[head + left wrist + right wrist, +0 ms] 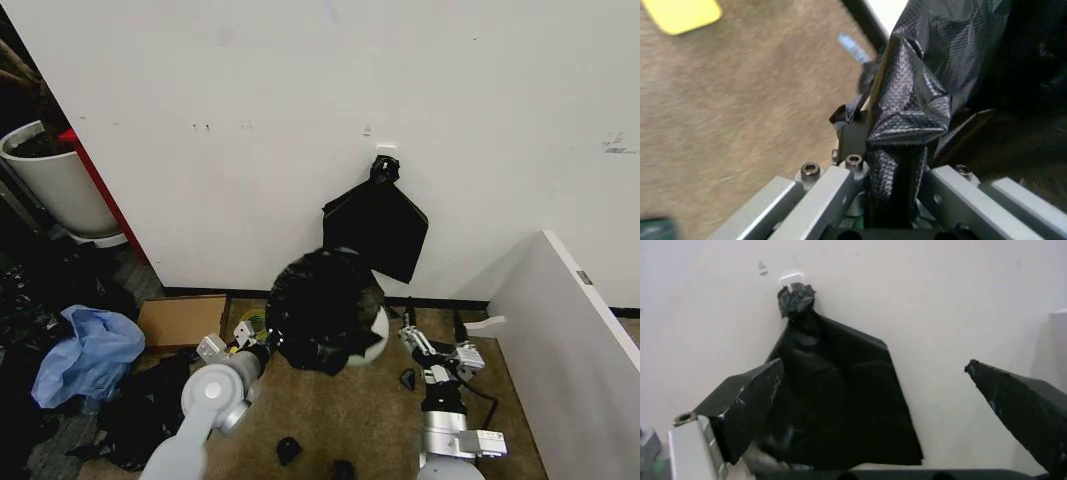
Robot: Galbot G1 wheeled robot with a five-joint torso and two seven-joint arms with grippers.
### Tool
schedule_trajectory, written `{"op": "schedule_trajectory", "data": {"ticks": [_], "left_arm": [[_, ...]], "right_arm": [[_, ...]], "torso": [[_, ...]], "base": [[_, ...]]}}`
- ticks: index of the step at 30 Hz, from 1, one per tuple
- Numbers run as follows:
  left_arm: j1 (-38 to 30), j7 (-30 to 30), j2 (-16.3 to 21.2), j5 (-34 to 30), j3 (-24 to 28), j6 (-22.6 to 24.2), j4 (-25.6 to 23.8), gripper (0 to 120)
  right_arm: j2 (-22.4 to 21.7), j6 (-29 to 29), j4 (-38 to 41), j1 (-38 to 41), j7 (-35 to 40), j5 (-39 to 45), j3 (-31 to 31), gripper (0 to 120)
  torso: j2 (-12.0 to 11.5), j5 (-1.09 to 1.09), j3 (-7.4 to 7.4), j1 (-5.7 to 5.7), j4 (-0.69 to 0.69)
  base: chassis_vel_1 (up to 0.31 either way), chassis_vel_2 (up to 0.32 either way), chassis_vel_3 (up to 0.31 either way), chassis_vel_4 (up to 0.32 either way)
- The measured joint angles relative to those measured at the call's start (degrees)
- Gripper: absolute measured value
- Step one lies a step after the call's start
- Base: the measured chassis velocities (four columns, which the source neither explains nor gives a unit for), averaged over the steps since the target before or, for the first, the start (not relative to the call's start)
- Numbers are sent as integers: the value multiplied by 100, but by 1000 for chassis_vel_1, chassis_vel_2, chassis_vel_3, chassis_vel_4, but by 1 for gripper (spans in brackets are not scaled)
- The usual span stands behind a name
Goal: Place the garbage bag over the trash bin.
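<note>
Left gripper (897, 200) fingers (823, 197) clamped on a crinkled fold of the garbage bag (920, 95); brown carpet (740, 110) beneath, yellow object (681, 14) on it.

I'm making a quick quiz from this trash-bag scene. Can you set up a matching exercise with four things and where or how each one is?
Things:
1. garbage bag
2. trash bin
3. flat black bag
4. left hand

States:
A. hanging from a hook on the white wall
B. draped over the bucket, covering most of it
C. shut on a fold of black plastic
D. on the floor, a bit of white side showing beneath the plastic

Pairs: 1-B, 2-D, 3-A, 4-C
</note>
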Motion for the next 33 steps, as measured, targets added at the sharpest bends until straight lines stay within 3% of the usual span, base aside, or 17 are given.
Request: {"op": "schedule_trajectory", "data": {"ticks": [5,9,19,25,27,31,33], "left_arm": [[114,-56,169,448,151,137,-35,0],[191,-418,449,859,276,652,-293,0],[156,-583,322,1452,428,927,-83,0],[323,-489,258,1896,388,920,-192,27],[357,-488,263,1953,367,914,-231,30],[563,-488,314,2204,278,878,-507,43],[863,-546,387,2501,231,808,-955,54]], "right_arm": [[10,-87,56,-86,126,-23,3,100],[-11,-211,108,-20,215,26,53,100],[-38,-551,152,50,241,319,31,100],[-57,-659,175,90,238,413,34,100],[-57,-678,170,93,238,421,34,100],[-39,-739,144,92,236,450,37,100],[-16,-744,109,91,234,447,48,100]], "torso": [[0,-2,0,0,-2],[0,0,0,0,0],[0,0,0,0,-1],[0,-1,0,0,-1],[0,-1,0,0,-1],[0,-1,0,0,-1],[0,-3,0,0,-2]], "base": [[0,0,0,0],[0,0,0,0],[0,0,0,0],[0,0,0,0],[0,0,0,0],[0,0,0,0],[0,0,0,0]]}}
